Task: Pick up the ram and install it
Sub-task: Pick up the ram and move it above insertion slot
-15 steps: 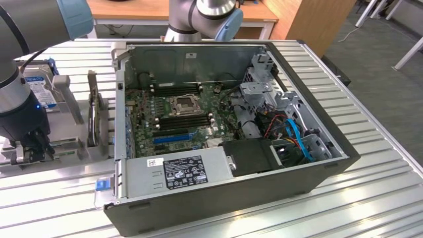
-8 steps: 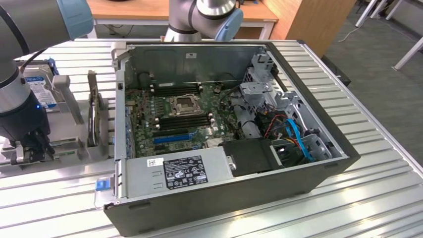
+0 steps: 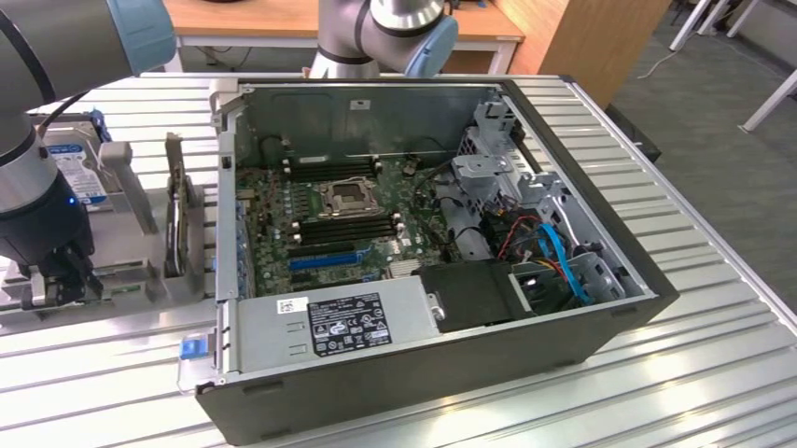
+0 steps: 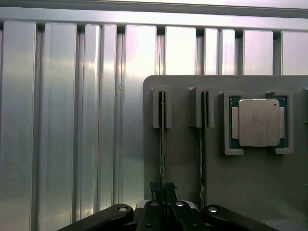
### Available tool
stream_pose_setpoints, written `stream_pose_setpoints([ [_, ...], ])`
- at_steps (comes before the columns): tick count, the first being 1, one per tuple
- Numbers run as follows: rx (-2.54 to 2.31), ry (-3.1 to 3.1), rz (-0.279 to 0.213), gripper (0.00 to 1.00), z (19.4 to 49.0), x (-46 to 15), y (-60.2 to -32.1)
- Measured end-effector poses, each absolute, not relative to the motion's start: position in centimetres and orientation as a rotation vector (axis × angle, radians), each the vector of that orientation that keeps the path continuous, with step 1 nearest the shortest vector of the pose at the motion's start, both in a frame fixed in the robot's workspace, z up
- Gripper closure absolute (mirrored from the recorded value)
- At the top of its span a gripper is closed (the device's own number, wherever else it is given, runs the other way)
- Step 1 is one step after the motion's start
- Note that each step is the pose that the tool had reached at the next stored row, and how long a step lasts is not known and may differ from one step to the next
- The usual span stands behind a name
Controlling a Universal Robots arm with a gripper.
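Two sticks: the ram (image 4: pixel 162 144) and a spare stick (image 4: pixel 202 144) like it are counted. Each is stood on edge in its own slotted holder (image 4: pixel 155 108) on the grey tray (image 4: pixel 183 163), so that a thin upper edge is left free to be pinched from above.
Task's stick: the ram is the one set farther from the processor (image 4: pixel 259 122). The spare stick is kept just beside it, between it and the processor.
Gripper: the gripper (image 4: pixel 162 188) is set astride the ram's edge, and its fingers are judged to be clenched on it. The ram is not yet lifted from its holder.
Tray's place: at the exterior view's left, beside the computer case (image 3: pixel 436 233).
Case: one, laid on its side with the open face up, so that the motherboard (image 3: pixel 330 215) can be reached from above.
Other counts: one processor, one hard drive (image 3: pixel 69 173).
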State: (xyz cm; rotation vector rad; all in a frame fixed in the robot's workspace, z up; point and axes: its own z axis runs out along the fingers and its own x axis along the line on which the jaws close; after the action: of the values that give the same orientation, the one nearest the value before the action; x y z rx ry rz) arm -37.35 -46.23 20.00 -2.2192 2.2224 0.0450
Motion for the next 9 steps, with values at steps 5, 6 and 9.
stream_pose_setpoints([
  [5, -2.219, 2.222, 0.045, 0.88, 20.0, -37.35, -46.23],
  [6, -2.219, 2.222, 0.045, 0.88, 20.0, -37.35, -46.23],
  [9, -2.219, 2.222, 0.045, 0.88, 20.0, -37.35, -46.23],
])
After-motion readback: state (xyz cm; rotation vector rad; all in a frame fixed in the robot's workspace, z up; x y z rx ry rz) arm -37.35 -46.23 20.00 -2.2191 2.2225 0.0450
